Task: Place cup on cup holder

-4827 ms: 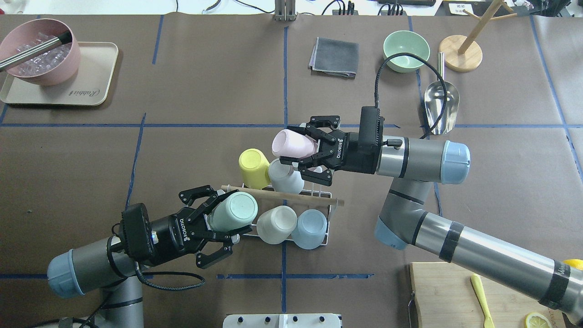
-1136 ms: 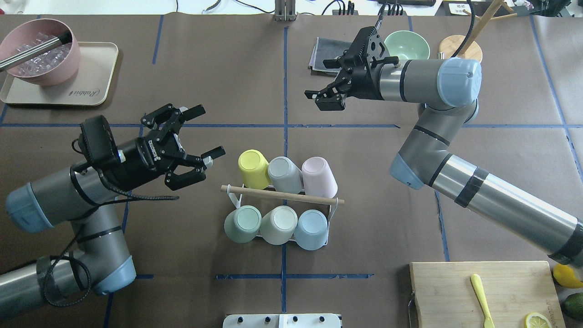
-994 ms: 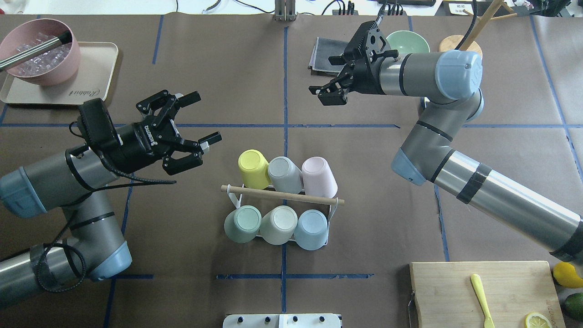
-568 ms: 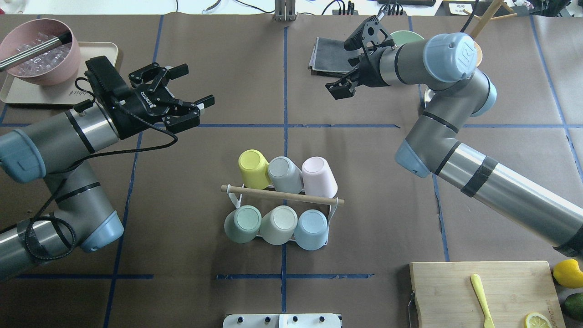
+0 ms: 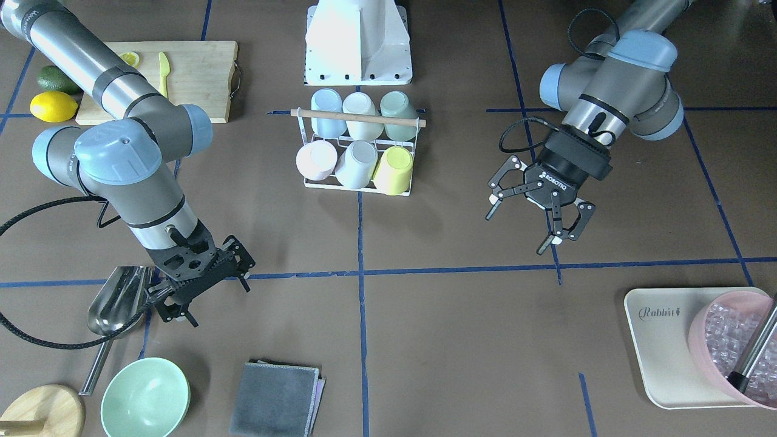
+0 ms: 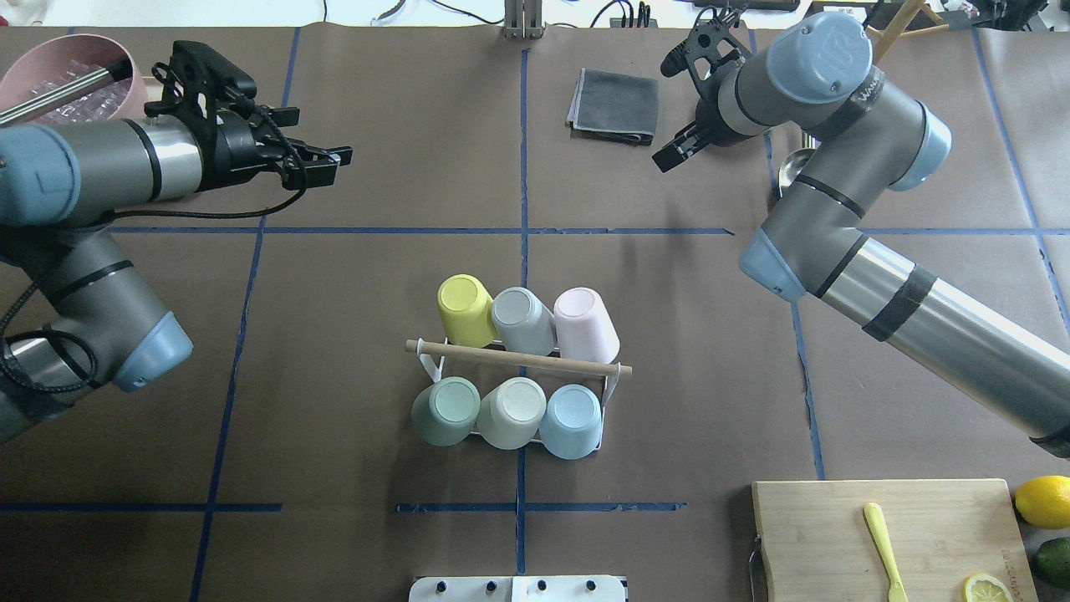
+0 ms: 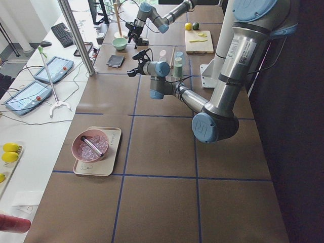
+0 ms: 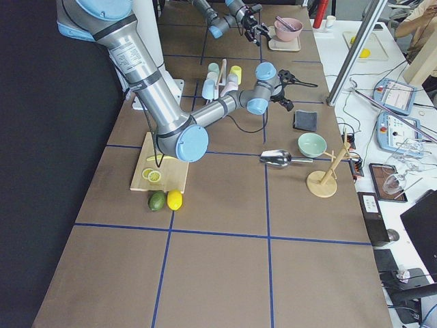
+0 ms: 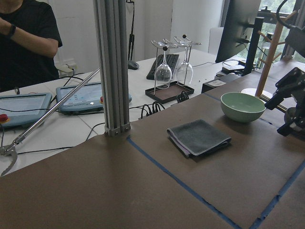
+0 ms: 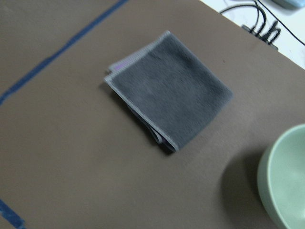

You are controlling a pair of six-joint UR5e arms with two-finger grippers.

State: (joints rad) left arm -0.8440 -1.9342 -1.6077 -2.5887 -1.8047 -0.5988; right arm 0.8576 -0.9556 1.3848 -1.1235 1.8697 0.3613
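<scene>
The cups (image 6: pixel 512 411) sit upside down on the cup holder (image 6: pixel 518 358), in the middle of the tabletop (image 6: pixel 334 334), three in the near row and three behind. They look light, hard and smooth, so I think a hold around the side is best. Farther out, well apart from them, the left hand (image 5: pixel 516 232) and the right hand (image 5: pixel 213 296) are both spread wide and hold nothing.

Six inverted cups (image 6: pixel 511 412) on the cup holder (image 6: pixel 518 358) (two rows)
</scene>
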